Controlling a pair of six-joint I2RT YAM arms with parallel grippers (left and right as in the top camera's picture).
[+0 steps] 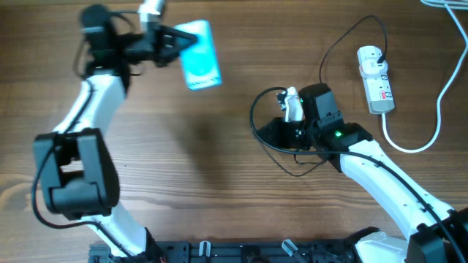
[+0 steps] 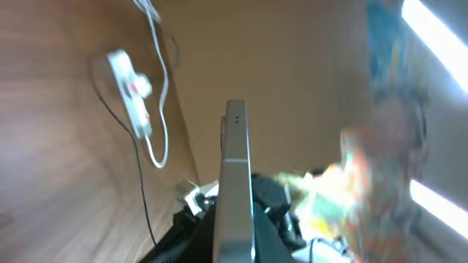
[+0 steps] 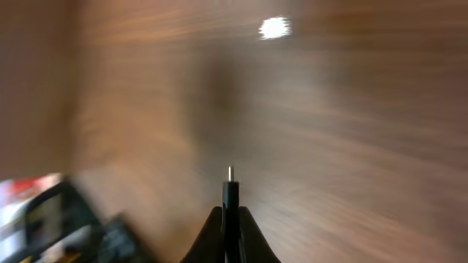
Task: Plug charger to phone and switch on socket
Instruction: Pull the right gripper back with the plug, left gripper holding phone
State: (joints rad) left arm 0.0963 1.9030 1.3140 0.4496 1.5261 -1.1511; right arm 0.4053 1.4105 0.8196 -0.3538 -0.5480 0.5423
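Bare table (image 1: 212, 168) between arms; left hand's (image 1: 174, 41) phone (image 1: 201, 60) upper left; charger cable (image 1: 252, 120) loops beside right hand (image 1: 284, 109)

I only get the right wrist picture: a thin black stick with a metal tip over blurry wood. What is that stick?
Observer: The charger plug, pinched in the jaws of the right gripper; overhead, its thin black cable loops beside that arm.
Visitor: And where is the phone it goes into?
Observer: Overhead, the phone is at the left side of the table, its edge held by the left gripper, teal screen facing up.
Visitor: Is there a wall plug somewhere?
Observer: A white socket strip lies at the table's right side, with a thin black cable leading from it.
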